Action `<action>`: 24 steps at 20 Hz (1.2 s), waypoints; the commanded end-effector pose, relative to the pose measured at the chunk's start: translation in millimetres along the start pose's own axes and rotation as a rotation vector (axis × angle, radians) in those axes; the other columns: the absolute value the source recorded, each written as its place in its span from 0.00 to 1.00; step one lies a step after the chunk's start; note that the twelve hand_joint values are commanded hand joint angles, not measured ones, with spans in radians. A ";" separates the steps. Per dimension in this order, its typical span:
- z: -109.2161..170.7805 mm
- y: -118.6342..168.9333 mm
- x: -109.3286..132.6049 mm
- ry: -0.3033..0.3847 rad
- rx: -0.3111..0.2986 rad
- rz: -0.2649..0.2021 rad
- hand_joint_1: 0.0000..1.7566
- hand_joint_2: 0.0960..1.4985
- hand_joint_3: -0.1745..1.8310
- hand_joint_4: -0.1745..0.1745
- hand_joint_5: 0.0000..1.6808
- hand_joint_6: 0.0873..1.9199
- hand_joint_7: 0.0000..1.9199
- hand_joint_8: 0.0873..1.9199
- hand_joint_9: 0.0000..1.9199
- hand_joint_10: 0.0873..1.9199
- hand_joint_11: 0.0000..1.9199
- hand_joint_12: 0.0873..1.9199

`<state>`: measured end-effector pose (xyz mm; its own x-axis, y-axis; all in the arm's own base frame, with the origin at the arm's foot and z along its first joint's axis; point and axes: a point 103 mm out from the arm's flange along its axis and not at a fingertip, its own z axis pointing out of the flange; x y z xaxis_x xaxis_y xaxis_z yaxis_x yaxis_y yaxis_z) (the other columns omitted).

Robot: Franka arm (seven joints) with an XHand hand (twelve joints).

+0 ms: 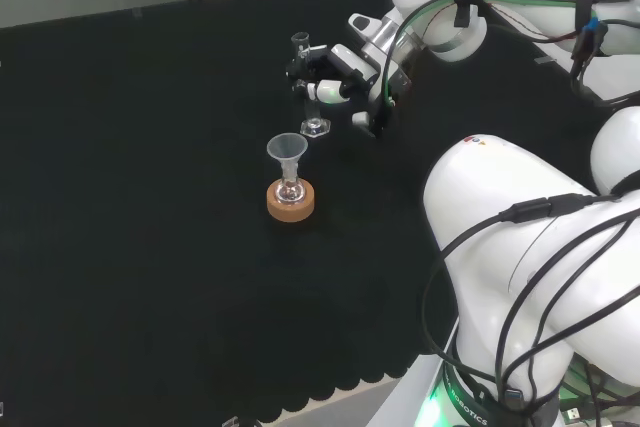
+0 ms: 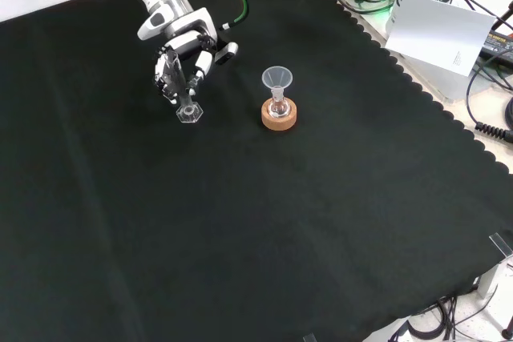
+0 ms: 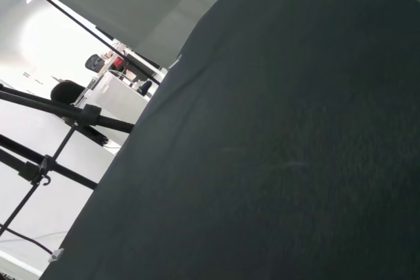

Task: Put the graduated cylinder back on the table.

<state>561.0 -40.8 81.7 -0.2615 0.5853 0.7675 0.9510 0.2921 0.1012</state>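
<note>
In the front view the hand (image 2: 183, 58) curls its fingers round the upright graduated cylinder (image 2: 187, 102), whose base (image 2: 190, 112) rests on the black cloth (image 2: 240, 222). At three o'clock from it, well apart, a funnel (image 2: 277, 79) sits in a small flask (image 2: 278, 106) on a cork ring (image 2: 279, 115).

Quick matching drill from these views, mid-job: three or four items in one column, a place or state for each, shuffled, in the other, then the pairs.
Items
1. graduated cylinder
2. funnel
3. cork ring
4. hand

Places or states
A. lies flat on the black cloth, under a small flask
B. upright, its base at the cloth
C. fingers curled round a clear vessel
D. stands in the flask's neck

Pairs: 1-B, 2-D, 3-A, 4-C
</note>
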 end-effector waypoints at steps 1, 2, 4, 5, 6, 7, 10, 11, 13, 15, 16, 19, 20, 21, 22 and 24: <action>1.1 -1.5 -2.2 0.016 0.020 0.015 0.76 0.80 0.09 0.43 0.52 0.46 0.41 0.59 0.54 0.23 0.47 0.47; 0.2 -1.7 -1.8 0.017 0.023 0.015 0.75 0.80 0.10 0.41 0.51 0.46 0.42 0.50 0.53 0.23 0.46 0.48; -1.1 -1.9 -1.2 0.023 0.035 0.013 0.74 0.79 0.09 0.40 0.48 0.44 0.42 0.39 0.52 0.23 0.46 0.49; -1.5 -2.4 -1.1 0.029 0.038 0.011 0.73 0.78 0.09 0.40 0.46 0.44 0.42 0.36 0.51 0.23 0.45 0.50; -2.1 -3.2 -1.1 0.037 0.040 0.010 0.71 0.76 0.09 0.41 0.44 0.43 0.41 0.34 0.51 0.22 0.44 0.52; -2.8 -4.2 -1.0 0.036 0.040 0.009 0.70 0.75 0.08 0.41 0.43 0.42 0.40 0.32 0.51 0.20 0.42 0.54; -5.7 -8.0 -2.0 0.035 0.044 0.014 0.66 0.76 0.02 0.41 0.40 0.40 0.38 0.28 0.50 0.16 0.37 0.57; -7.2 -9.2 -2.7 0.036 0.044 0.017 0.65 0.75 0.01 0.41 0.39 0.39 0.37 0.27 0.49 0.15 0.36 0.58; -10.2 -11.5 -3.6 0.043 0.053 0.025 0.63 0.74 0.00 0.41 0.37 0.37 0.35 0.27 0.48 0.14 0.33 0.60; -14.0 -14.4 -4.6 0.045 0.059 0.032 0.61 0.72 0.00 0.40 0.34 0.35 0.33 0.27 0.46 0.14 0.30 0.62; -16.2 -15.4 -5.0 0.046 0.062 0.035 0.61 0.71 0.00 0.39 0.33 0.33 0.32 0.27 0.45 0.14 0.28 0.63; -23.7 -16.9 -4.2 0.038 0.064 0.043 0.59 0.69 0.00 0.36 0.29 0.28 0.29 0.28 0.41 0.16 0.26 0.64; -26.1 -17.1 -3.1 0.034 0.066 0.050 0.58 0.68 0.00 0.35 0.28 0.25 0.28 0.29 0.40 0.17 0.25 0.65; -28.8 -17.3 -1.6 0.029 0.067 0.054 0.57 0.67 0.00 0.34 0.27 0.23 0.26 0.30 0.39 0.19 0.24 0.65; -32.5 -17.9 0.4 0.018 0.066 0.057 0.56 0.66 0.00 0.33 0.26 0.20 0.25 0.30 0.37 0.20 0.23 0.66; -40.8 -18.8 4.5 -0.004 0.068 0.066 0.54 0.65 0.00 0.32 0.24 0.15 0.20 0.31 0.32 0.23 0.20 0.67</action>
<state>550.5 -67.3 95.7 -0.2086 0.5780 0.7889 0.9500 0.3114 0.0231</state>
